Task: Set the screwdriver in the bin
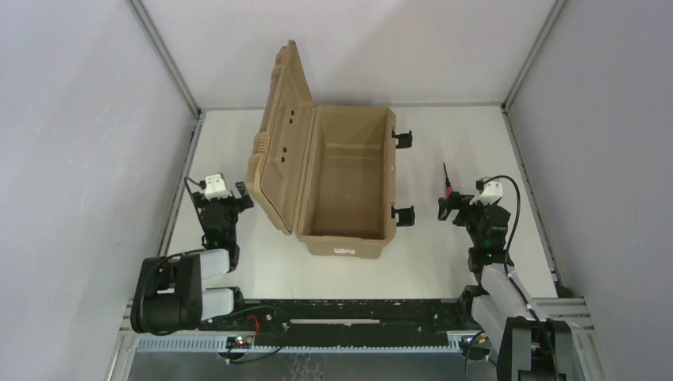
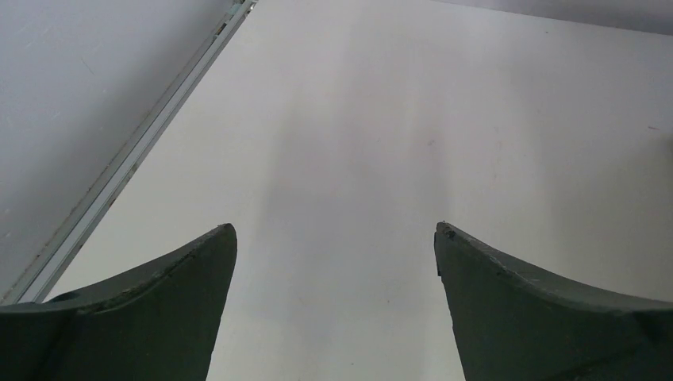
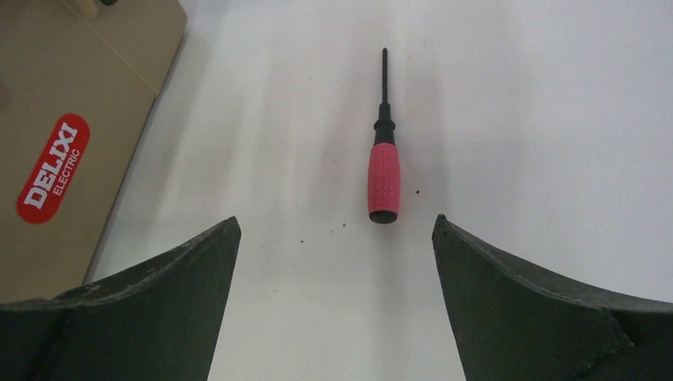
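Right gripper point(image 3: 335, 222), jaws spread wide and holding nothing, poised just short of the screwdriver point(image 3: 383, 159): this reads as the approach step of the pick, with grasp, carry and release all yet to do. In your right wrist view the screwdriver lies flat on the white table point(image 3: 516, 95), its thin dark shaft pointing to 12 o'clock and the butt of its handle toward 6 o'clock, slightly right of the midline between the fingers point(image 3: 159, 302). The handle is pink-red and rounded, moulded with a fine knurled grid. It is likely a rubbery grip that should seat firmly when clamped. The shaft is slim and smooth, with a black collar where it meets the handle. In the top view the bin point(image 1: 348, 238) stands at 9 o'clock of the screwdriver, well apart from it. It is a tan rectangular case, apparently hard plastic, with its ribbed lid point(image 1: 274, 159) swung up along the 9 o'clock side and two black latches point(image 1: 403, 139) hanging open on the 3 o'clock side. A small white label point(image 3: 54, 168) marks its near wall. Your next move calls for advancing toward 12 o'clock, lowering until the fingers straddle the handle, and closing across its width. Left gripper point(image 2: 335, 230), likewise spread and unladen, sits over the table at 9 o'clock of the bin.
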Controlling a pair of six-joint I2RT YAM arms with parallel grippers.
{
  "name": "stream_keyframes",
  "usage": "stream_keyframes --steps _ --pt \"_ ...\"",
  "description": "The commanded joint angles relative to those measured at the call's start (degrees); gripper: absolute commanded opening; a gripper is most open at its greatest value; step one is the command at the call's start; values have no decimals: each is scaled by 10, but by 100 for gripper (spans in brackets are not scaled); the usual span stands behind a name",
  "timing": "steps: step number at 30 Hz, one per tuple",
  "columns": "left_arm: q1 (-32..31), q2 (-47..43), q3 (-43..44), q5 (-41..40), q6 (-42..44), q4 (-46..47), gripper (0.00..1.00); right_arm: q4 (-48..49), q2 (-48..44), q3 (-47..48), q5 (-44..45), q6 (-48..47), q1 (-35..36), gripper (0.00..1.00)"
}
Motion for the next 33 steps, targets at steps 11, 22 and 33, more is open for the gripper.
stream_keyframes --steps 11,22,33 --pt "2 -6 20 9 12 25 100 -319 98 381 49 40 1 100" --pt "2 -5 19 9 12 26 100 -617 452 684 78 54 5 79" --pt "3 -5 19 9 11 28 100 -688 650 748 163 29 53 72"
